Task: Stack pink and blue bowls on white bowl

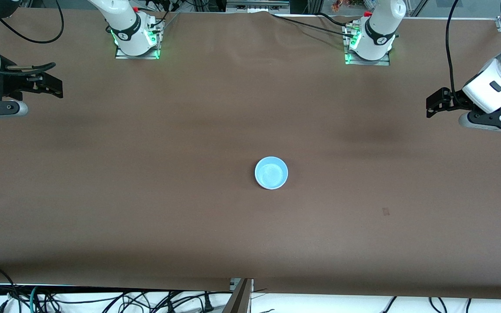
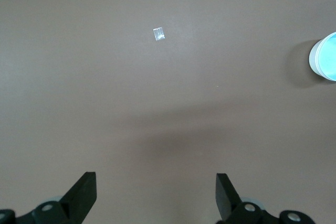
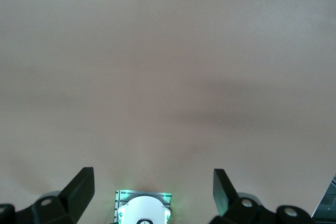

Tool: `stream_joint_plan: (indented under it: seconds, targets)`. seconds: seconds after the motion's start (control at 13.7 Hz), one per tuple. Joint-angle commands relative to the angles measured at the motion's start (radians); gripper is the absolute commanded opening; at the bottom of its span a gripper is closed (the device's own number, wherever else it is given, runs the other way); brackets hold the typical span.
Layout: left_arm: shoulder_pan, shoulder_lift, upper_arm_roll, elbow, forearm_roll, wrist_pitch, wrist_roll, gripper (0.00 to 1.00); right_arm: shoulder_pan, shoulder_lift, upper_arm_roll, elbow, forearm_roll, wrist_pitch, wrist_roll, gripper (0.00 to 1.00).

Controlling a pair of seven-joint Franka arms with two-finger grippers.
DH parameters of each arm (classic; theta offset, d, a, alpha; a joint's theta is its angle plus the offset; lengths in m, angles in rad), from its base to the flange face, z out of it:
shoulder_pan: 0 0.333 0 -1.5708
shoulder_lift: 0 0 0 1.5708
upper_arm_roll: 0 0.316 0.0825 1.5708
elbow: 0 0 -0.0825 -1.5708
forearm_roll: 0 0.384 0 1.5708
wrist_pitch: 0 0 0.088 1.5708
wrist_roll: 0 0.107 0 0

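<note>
A light blue bowl [image 1: 271, 173] stands upright in the middle of the table. In the left wrist view the blue bowl [image 2: 329, 56] sits inside a white outer wall, which I take for the white bowl [image 2: 315, 59]. No pink bowl shows; it may be hidden between them. My left gripper [image 1: 434, 103] is open and empty, up in the air over the left arm's end of the table, and shows open in its wrist view [image 2: 156, 190]. My right gripper [image 1: 57, 80] is open and empty over the right arm's end [image 3: 153, 187]. Both arms wait.
A small piece of clear tape [image 1: 385, 211] lies on the brown table cover, nearer the left arm's end, and shows in the left wrist view [image 2: 159, 34]. The arm bases [image 1: 136, 37] [image 1: 370, 41] stand along the table's back edge. Cables hang off the front edge.
</note>
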Motion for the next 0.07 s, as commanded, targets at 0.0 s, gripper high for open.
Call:
stream_joint_plan:
  seconds: [0.0]
  targets:
    - [0.011, -0.007, -0.006, -0.005, -0.004, -0.007, 0.025, 1.00, -0.018, -0.012, 0.014, -0.012, 0.005, 0.006, -0.017, 1.00]
